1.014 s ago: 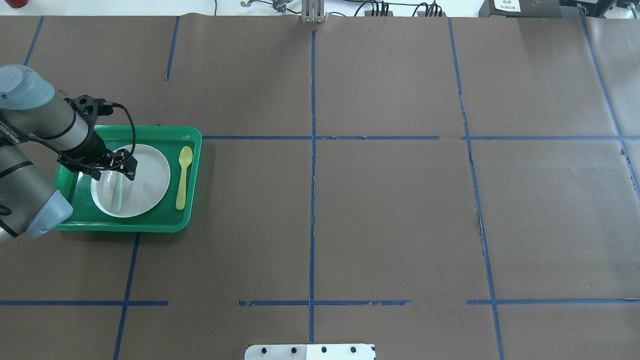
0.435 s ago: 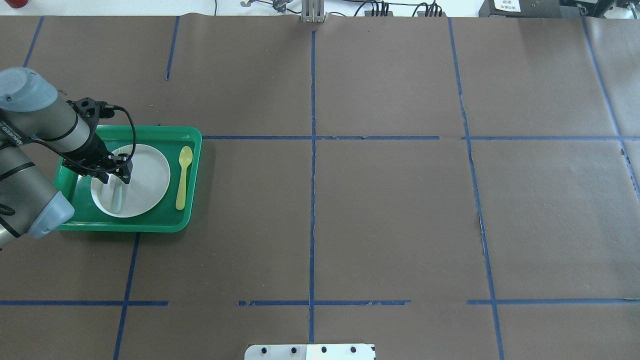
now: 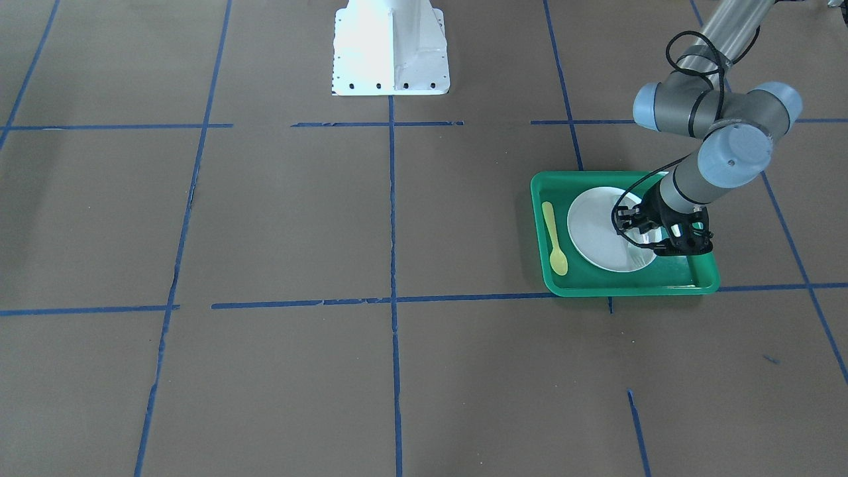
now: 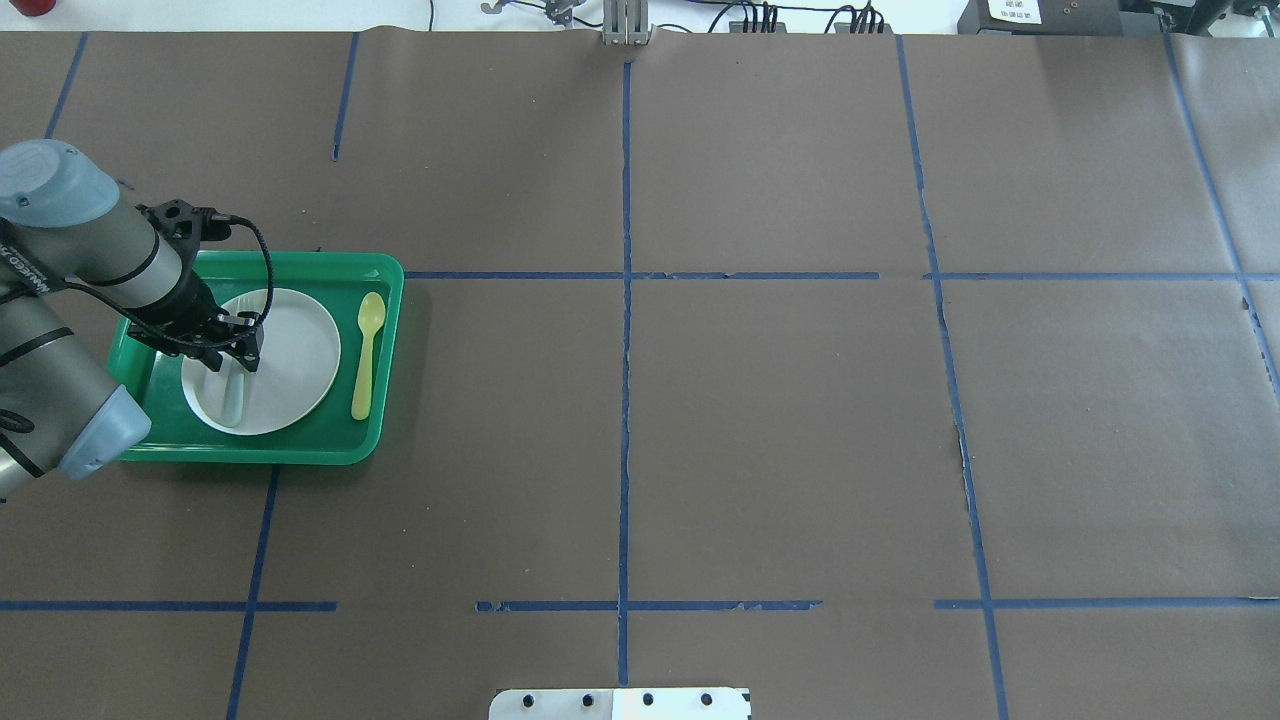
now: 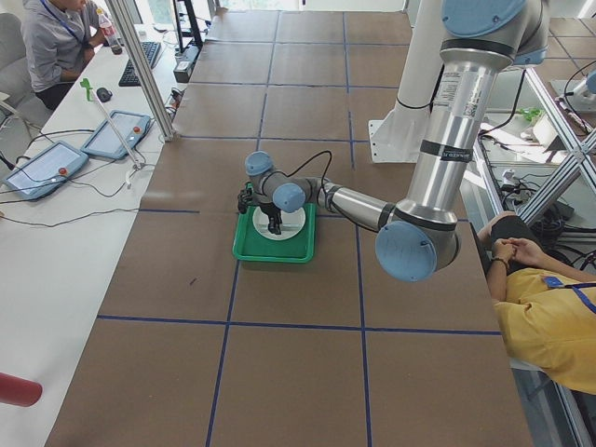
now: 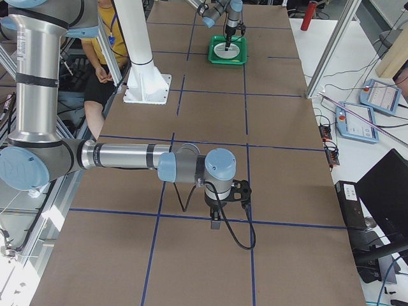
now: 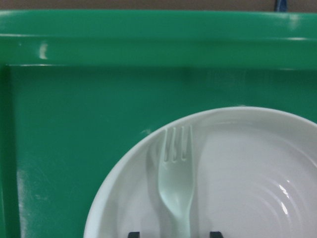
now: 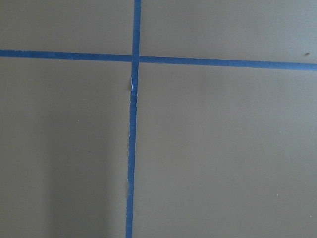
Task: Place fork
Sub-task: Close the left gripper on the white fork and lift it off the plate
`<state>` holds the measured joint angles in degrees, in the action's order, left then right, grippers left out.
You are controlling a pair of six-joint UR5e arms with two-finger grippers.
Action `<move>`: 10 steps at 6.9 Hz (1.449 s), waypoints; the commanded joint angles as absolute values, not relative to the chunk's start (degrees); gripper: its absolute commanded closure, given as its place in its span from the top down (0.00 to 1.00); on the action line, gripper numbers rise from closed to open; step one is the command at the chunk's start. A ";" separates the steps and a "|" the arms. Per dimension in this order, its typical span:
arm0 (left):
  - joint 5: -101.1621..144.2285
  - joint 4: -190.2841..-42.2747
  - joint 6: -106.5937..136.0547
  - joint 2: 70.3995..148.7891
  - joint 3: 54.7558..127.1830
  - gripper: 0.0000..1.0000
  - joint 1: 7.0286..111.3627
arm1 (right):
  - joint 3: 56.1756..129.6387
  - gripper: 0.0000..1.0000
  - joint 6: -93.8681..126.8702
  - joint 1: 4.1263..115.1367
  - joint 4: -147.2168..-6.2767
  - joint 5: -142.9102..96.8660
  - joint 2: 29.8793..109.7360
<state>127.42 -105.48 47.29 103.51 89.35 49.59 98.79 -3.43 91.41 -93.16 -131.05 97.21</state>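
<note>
The pale grey-green fork (image 7: 176, 183) lies flat on the white plate (image 4: 290, 360), with its tines near the plate's far left rim. In the overhead view only its handle (image 4: 232, 400) shows below my left gripper (image 4: 232, 360). The left gripper (image 7: 174, 234) is half open and closing, low over the plate, one fingertip on each side of the fork's handle and clear of it. It also shows in the front-facing view (image 3: 662, 242). My right gripper (image 6: 217, 223) shows only in the right side view, pointing down over bare table, and I cannot tell its state.
The plate sits in a green tray (image 4: 385, 300) at the table's left. A yellow spoon (image 4: 366, 355) lies in the tray to the right of the plate. The tray's raised wall (image 7: 148, 39) runs close beyond the fork's tines. Brown paper with blue tape lines (image 4: 625, 400) covers the table.
My left gripper has come lower over the plate, so that it straddles the fork. The fork, plate and spoon have not moved.
</note>
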 commanded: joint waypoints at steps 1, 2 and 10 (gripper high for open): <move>127.53 -105.47 47.29 103.54 89.38 0.00 49.48 | 98.79 1.00 -3.51 91.41 -93.16 -131.04 97.21; 127.53 -106.16 47.20 103.54 89.56 0.00 49.48 | 98.79 1.00 -3.52 91.41 -93.16 -131.04 97.21; 129.11 -106.88 36.03 101.34 86.93 0.00 58.27 | 98.79 1.00 -3.51 91.41 -93.16 -131.04 97.21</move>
